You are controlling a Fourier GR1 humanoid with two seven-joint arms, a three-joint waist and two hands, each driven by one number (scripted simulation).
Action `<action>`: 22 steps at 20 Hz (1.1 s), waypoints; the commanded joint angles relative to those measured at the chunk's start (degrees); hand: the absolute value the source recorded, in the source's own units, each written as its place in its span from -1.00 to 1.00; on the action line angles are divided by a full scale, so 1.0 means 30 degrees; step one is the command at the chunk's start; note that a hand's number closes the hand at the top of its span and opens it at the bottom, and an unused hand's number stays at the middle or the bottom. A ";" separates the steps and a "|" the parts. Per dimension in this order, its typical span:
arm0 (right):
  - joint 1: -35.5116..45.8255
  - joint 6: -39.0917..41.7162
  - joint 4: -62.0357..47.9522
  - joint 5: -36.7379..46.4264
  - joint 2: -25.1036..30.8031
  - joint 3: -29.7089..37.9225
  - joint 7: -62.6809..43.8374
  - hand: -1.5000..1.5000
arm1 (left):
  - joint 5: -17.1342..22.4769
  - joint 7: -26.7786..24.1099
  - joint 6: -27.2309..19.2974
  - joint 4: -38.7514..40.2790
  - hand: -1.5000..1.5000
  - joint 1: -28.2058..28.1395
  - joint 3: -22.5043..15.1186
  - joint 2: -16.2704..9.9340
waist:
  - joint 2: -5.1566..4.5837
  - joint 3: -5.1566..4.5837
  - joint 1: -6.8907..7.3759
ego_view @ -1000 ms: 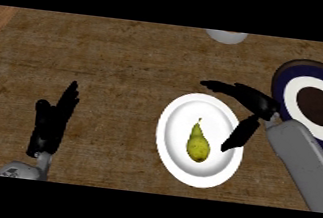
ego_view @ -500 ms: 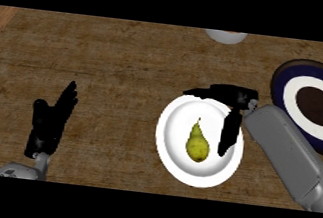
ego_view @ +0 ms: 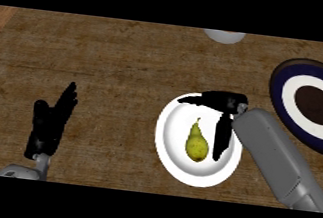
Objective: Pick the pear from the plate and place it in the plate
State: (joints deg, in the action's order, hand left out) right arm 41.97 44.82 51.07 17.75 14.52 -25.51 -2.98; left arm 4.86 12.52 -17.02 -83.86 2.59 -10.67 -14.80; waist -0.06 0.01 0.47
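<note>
A yellow-green pear (ego_view: 196,144) lies on a white plate (ego_view: 171,152) at the middle of the counter, stem pointing away from me. My right hand (ego_view: 222,106) hovers over the plate's far right part, open, fingers spread to the left above the pear's stem and thumb hanging down beside the pear's right side. It does not hold the pear. A dark blue plate with a white ring and brown centre (ego_view: 313,105) lies at the right edge. My left hand (ego_view: 50,123) rests open at the lower left, fingers up.
A pale round object (ego_view: 225,36) shows partly at the counter's far edge. Lighter wooden strips run along the counter's far left and right corners. Brown counter surface stretches between the left hand and the white plate.
My right hand has moved left from beside the plate's right rim to over the plate, closing in on the pear. The pear, plates and left hand have stayed put.
</note>
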 commanded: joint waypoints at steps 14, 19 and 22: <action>-0.1040 0.0009 -0.2150 0.4498 -0.1653 0.1506 0.2526 -1.00 | -0.0925 0.0263 0.1698 -0.0418 0.00 -0.0309 0.1627 0.0511 | -0.0011 0.0002 0.0014; -0.1723 0.0134 -0.1264 0.5344 -0.1923 0.1234 0.2717 1.00 | -0.1628 0.0781 0.0837 -0.0520 0.00 0.0089 0.1287 0.1580 | 0.0023 0.0002 -0.0058; -0.2135 -0.0999 -0.0919 0.6115 -0.1389 0.0829 0.4909 1.00 | -0.1198 0.0124 0.1897 -0.0513 0.00 -0.0833 0.1600 0.0994 | 0.0019 0.0004 -0.0011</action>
State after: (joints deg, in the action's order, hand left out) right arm 38.78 43.45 47.69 34.33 10.32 -21.98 7.44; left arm 0.79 12.31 -13.06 -82.95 2.65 -6.25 -10.91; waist 0.73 -0.38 0.22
